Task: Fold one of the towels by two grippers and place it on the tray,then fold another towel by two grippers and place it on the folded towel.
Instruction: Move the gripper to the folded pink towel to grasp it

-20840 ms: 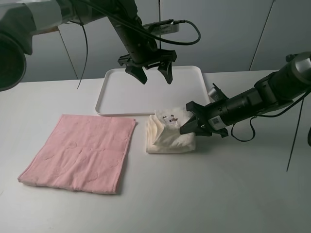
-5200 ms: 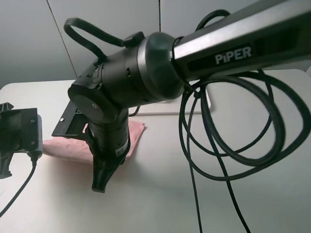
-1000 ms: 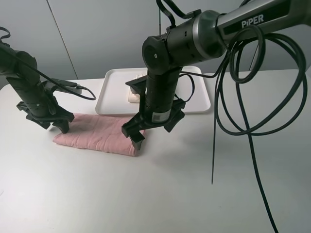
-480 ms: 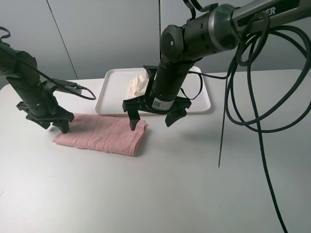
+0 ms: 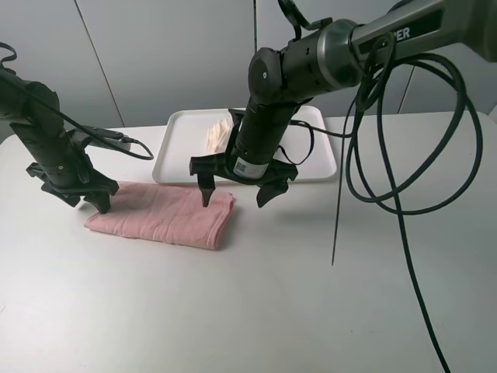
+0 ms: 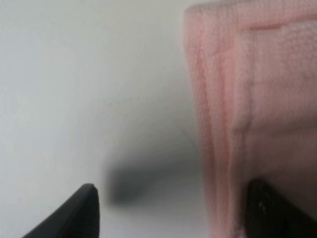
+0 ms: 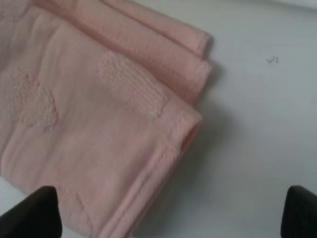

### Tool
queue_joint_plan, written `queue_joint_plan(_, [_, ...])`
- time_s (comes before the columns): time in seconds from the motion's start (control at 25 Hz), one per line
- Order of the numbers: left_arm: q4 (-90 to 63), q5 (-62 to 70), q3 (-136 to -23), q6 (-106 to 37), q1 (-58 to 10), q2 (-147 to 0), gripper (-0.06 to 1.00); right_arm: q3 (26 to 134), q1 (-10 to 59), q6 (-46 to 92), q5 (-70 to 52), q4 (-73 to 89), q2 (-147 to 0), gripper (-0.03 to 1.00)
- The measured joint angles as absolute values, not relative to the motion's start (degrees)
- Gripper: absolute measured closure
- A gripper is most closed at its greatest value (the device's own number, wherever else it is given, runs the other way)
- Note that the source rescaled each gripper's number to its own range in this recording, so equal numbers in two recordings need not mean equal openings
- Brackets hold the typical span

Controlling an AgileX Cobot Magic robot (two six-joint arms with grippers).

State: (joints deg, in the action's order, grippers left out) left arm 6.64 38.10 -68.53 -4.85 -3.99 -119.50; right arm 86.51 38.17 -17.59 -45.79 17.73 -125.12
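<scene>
The pink towel point(image 5: 167, 217) lies folded into a long strip on the table in front of the tray; it also shows in the left wrist view point(image 6: 257, 99) and the right wrist view point(image 7: 89, 114). My left gripper point(image 5: 81, 200) is open at the strip's left end, and its fingers straddle that edge point(image 6: 173, 213). My right gripper point(image 5: 233, 198) is open and empty, just above the strip's right end point(image 7: 168, 218). The folded white towel point(image 5: 220, 134) lies on the white tray point(image 5: 178, 159), partly hidden by my right arm.
The tray stands at the back middle of the white table. Black cables point(image 5: 373, 186) hang from my right arm over the right side of the table. A cable point(image 5: 124, 141) trails from the left arm.
My right gripper has opened and let go of the white towel. The left arm has moved down to the pink towel, which has been folded into a strip.
</scene>
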Motion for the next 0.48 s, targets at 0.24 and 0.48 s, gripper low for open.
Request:
queue_joint_plan(0.24, [6.64, 38.10, -68.53, -4.85, -3.99, -119.50, 0.15, 89.42, 38.17, -18.59, -46.77, 19.23, -127.11, 0.01])
queue_joint_plan(0.48, [6.64, 38.10, -68.53, -4.85, -3.99, -119.50, 0.15, 92.08, 38.17, -18.69, -49.12, 20.34, -130.25, 0.04])
